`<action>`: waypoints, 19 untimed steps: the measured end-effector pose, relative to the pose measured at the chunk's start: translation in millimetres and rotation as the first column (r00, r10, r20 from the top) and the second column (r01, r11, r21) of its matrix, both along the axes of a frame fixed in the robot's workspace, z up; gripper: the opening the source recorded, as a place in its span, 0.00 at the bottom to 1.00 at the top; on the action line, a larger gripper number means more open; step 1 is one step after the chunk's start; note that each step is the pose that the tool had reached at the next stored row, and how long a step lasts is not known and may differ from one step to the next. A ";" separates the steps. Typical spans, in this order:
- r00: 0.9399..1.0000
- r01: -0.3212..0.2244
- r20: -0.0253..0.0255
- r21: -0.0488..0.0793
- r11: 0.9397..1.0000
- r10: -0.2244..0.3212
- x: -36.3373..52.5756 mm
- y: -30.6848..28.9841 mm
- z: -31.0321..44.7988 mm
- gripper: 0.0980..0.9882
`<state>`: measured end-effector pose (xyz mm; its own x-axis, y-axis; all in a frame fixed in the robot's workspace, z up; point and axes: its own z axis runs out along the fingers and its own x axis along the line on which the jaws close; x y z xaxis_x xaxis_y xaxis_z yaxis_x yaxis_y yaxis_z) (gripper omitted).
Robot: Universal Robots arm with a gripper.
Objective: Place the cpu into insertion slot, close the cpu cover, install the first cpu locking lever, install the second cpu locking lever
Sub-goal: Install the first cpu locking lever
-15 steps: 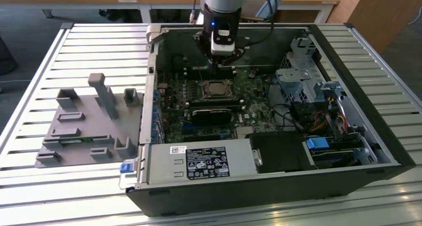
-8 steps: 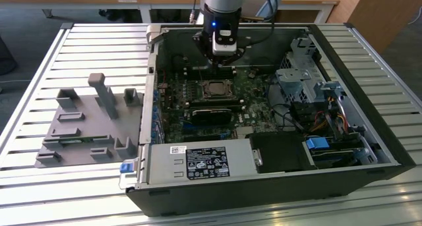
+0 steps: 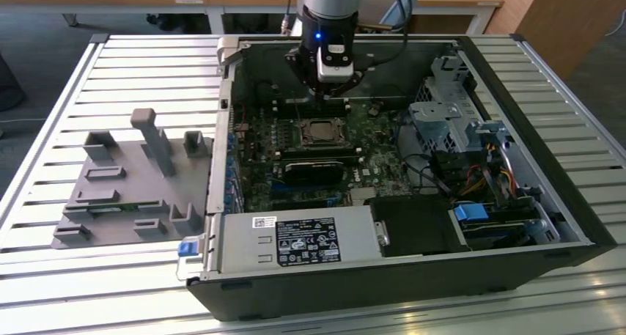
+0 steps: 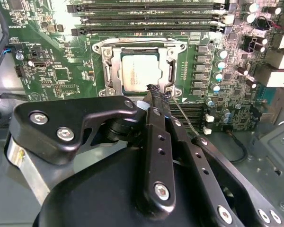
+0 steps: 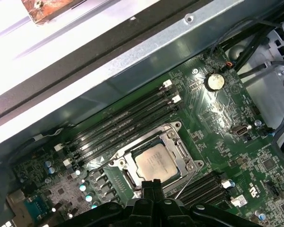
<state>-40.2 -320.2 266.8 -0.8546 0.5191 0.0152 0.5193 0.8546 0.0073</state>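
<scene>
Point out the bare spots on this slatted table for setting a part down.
Bare slats of the table lie beyond the grey fixture, again in front of it toward the near edge, and along the exterior view's right of the computer case. Crowded inside the case, with the gripper by the chip.

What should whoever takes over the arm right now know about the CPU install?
Gripper: shut, its tip at the edge of the CPU cover; it pinches nothing.
CPU: seated in the insertion slot.
CPU cover: down around the chip.
Done: CPU placed, cover closed.
Left: one thin locking lever angles away from the slot beside the gripper and looks unlatched. I cannot tell the other lever's state.
</scene>
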 end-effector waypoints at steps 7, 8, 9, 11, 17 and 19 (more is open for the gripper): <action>1.000 -0.025 0.000 0.000 1.000 0.025 0.0 0.0 0.0 0.01; 0.999 -0.034 0.000 0.000 0.999 0.034 0.0 0.0 0.0 0.01; 0.999 -0.044 0.000 0.000 0.999 0.044 0.0 0.0 0.0 0.01; 0.997 -0.074 0.000 0.000 0.997 0.074 0.0 0.0 0.0 0.01; 0.984 -0.176 0.000 0.000 0.984 0.176 0.0 0.0 0.0 0.01; 0.978 -0.210 0.000 0.000 0.978 0.210 0.0 0.0 0.0 0.01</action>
